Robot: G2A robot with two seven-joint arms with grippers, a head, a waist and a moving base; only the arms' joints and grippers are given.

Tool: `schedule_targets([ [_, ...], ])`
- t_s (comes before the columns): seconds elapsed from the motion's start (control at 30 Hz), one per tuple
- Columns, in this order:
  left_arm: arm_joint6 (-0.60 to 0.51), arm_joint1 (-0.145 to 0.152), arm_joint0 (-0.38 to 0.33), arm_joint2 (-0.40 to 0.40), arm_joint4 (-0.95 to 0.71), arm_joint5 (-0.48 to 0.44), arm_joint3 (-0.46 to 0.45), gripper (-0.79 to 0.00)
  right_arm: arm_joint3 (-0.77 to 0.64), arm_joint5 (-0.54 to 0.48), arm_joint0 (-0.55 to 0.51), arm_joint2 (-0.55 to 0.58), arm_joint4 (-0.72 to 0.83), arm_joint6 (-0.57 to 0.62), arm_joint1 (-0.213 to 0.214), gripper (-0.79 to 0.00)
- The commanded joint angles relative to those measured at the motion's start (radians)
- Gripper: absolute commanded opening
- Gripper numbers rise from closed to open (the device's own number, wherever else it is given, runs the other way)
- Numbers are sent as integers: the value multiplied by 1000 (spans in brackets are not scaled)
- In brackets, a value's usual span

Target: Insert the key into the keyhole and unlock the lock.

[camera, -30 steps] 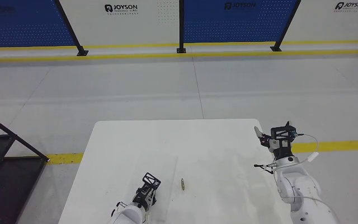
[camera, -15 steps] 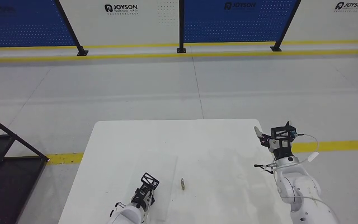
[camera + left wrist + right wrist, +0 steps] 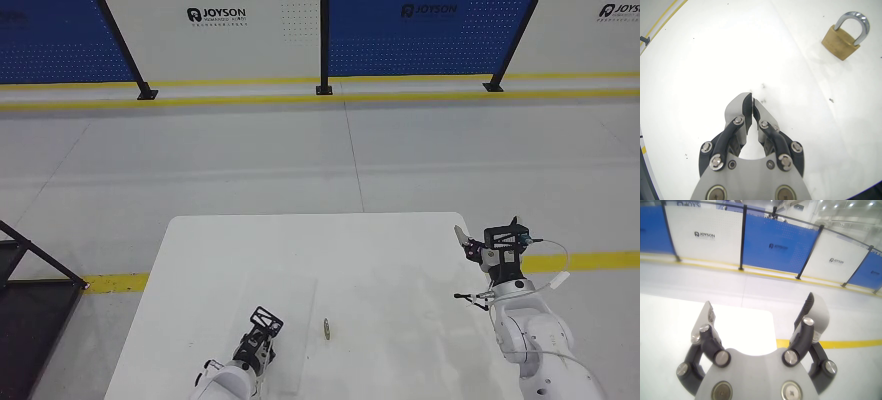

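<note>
Left gripper low over the near-left part of the white table; fingers pressed together, with a thin pale sliver between the pads, too thin to identify; brass lock on the table just right of it, apart, shackle closed; right gripper at the table's far-right edge, fingers spread wide, holding nothing.
</note>
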Motion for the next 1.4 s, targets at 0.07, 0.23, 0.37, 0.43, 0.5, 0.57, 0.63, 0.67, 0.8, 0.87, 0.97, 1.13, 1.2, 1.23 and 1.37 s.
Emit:
schedule_targets([
  [0.07,5,1,4,-4,-2,-3,-3,-785,0,0,0,0,0,0,0,0],
  [0.23,10,2,10,-11,0,-5,-10,-785,0,0,0,0,0,0,0,0],
  [0.37,32,4,31,-25,-6,-3,-40,-785,0,0,0,0,0,0,0,0],
  [0.43,64,6,51,-41,-20,1,-71,-785,0,0,0,0,0,0,0,0],
  [0.5,126,9,78,-64,-39,12,-103,-785,0,0,0,0,0,0,0,0],
  [0.57,213,13,110,-91,-87,-21,-127,-785,0,0,0,0,0,0,0,0],
  [0.63,325,18,141,-130,-143,-65,-146,-785,0,0,0,0,0,0,0,0],
  [0.67,383,22,157,-155,-174,-98,-150,-785,0,0,0,0,0,0,0,0],
  [0.8,639,35,209,-247,-300,-282,-149,-785,0,0,0,0,0,0,0,0],
  [0.87,745,41,223,-287,-350,-373,-127,-785,0,0,0,0,0,0,0,0],
  [0.97,890,50,217,-339,-407,-527,-86,-785,3,3,0,2,-4,2,0,0],
  [1.13,1108,56,204,-379,-421,-651,-4,-785,-43,-3,-51,-23,-81,24,-1,0],
  [1.2,1155,57,198,-385,-421,-684,24,-785,-94,-50,-99,-66,-116,16,-1,0],
  [1.23,1170,59,195,-389,-415,-702,35,-785,-113,-86,-124,-87,-138,12,0,0],
  [1.37,1191,61,191,-396,-400,-720,53,-785,-167,-184,-210,-196,-253,0,1,0],
])
